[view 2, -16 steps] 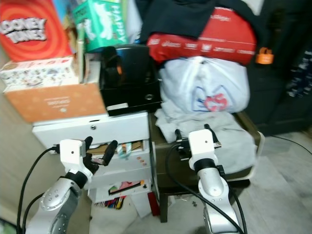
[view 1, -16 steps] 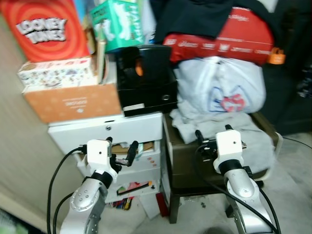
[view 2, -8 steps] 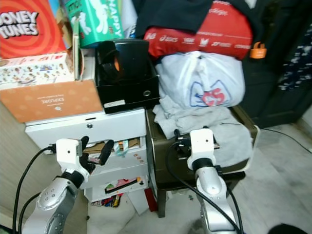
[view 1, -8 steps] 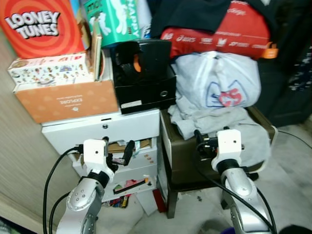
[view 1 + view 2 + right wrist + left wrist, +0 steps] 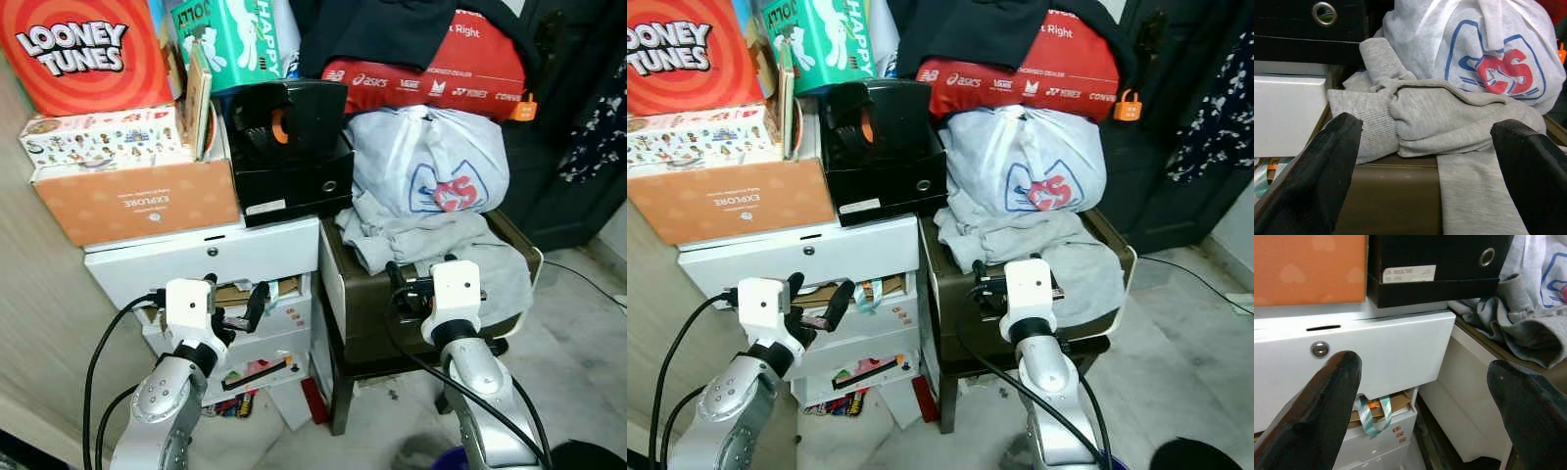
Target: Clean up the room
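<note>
Right claw nearest the grey garment

Grey garment (image 5: 431, 250) lies crumpled on the brown stool (image 5: 358, 313), directly ahead of the right claw (image 5: 1422, 161), fingers released, spanning it. Left claw (image 5: 238, 305), also released, faces the white drawer unit (image 5: 206, 259).

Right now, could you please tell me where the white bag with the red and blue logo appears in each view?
Left eye view: white bag, upper right, atop the grey clothes.
Right eye view: upper centre-right.
Left wrist view: a sliver at the right edge.
Right wrist view: top centre.
Shared landmark: the black box.
</note>
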You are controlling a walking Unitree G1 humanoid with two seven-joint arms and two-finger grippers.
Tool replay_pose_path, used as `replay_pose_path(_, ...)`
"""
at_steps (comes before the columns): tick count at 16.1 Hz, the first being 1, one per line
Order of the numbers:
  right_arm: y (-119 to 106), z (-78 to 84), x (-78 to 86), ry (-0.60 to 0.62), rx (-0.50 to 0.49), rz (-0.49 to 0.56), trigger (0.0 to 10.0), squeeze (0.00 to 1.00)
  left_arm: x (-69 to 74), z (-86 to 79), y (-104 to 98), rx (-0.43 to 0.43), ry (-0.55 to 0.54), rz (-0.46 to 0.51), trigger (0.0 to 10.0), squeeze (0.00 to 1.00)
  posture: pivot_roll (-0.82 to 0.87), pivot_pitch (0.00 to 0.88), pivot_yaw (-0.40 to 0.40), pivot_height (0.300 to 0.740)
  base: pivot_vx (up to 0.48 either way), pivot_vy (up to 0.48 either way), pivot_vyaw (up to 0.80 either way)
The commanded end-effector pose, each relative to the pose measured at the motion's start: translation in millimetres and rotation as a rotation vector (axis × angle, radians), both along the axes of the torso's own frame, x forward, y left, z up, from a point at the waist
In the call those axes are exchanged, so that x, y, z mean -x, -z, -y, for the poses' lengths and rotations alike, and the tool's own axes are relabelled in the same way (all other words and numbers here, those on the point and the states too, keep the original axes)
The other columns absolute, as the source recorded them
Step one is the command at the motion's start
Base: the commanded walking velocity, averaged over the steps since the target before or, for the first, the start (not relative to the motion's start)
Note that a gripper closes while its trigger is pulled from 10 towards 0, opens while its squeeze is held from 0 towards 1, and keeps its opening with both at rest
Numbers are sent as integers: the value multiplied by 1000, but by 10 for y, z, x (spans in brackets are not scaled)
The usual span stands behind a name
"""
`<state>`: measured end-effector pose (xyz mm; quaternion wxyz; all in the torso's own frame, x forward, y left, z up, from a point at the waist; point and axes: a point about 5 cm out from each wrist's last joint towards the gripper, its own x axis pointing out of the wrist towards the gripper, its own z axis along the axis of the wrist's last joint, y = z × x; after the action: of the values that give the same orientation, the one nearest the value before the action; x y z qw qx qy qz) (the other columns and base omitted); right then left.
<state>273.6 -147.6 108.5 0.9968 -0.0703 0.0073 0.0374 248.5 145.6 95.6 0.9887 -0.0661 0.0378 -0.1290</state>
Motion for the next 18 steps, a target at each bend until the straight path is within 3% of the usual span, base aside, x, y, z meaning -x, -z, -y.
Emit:
replay_pose_path(1,12,11,-3,6,2,-3,10000,0,-5,9,-14,-6,9,1,10000,0,-147,16,21,740,0,-322,0)
replay_pose_path(8,19,12,-6,0,19,2,10000,0,-23,11,-13,-7,9,4,10000,0,-149,9,22,740,0,-342,0)
replay_pose_path(16,19,-5,-13,-29,97,21,10000,0,-36,8,-4,-4,-5,8,10000,0,-150,0,19,740,0,0,0)
replay_pose_path(18,27,-9,-9,-31,94,18,10000,0,-32,11,-2,-5,-4,9,10000,0,-149,0,19,740,0,0,622)
